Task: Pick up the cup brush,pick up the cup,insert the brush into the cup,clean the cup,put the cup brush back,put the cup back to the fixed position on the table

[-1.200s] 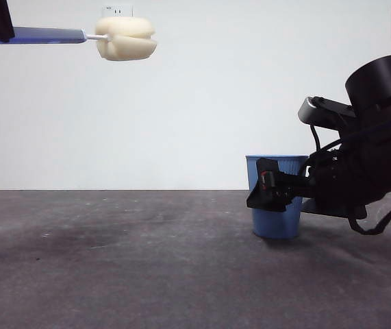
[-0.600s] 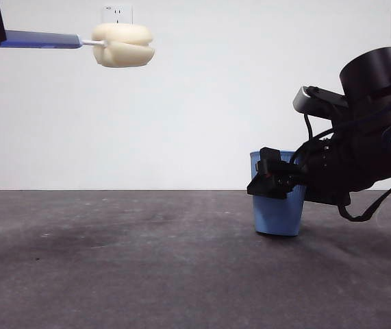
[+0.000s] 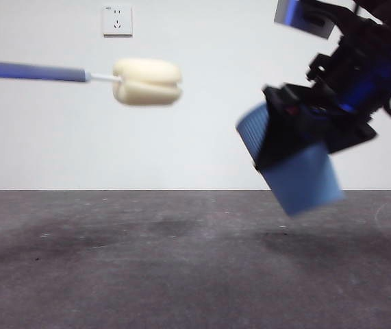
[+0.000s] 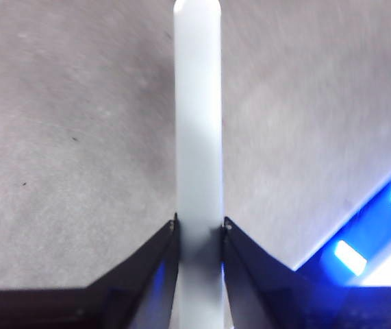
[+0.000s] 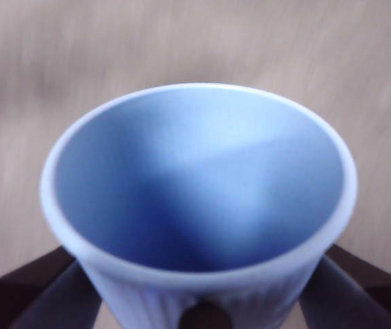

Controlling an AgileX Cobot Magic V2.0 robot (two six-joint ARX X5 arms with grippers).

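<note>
**Desk:** Front view, what did you have?

**Operator:** Both pick-ups were done, by my reading. My left gripper (image 4: 198,229) had its fingers pinching the cup brush (image 3: 85,75) by the handle, sponge head level and high over the table (image 3: 147,260). My right gripper (image 3: 298,127) had its fingers clamped on the cup (image 3: 301,175), airborne and tilted, mouth turned toward the brush.

**Desk:** What remained?

**Operator:** Inserting, cleaning and both returns. Brush and cup hung well apart. Only a wall socket (image 3: 117,20) showed behind; I saw nothing between them.

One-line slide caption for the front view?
Right gripper holds the ribbed blue plastic cup tilted toward the cream-yellow sponge brush.
</note>
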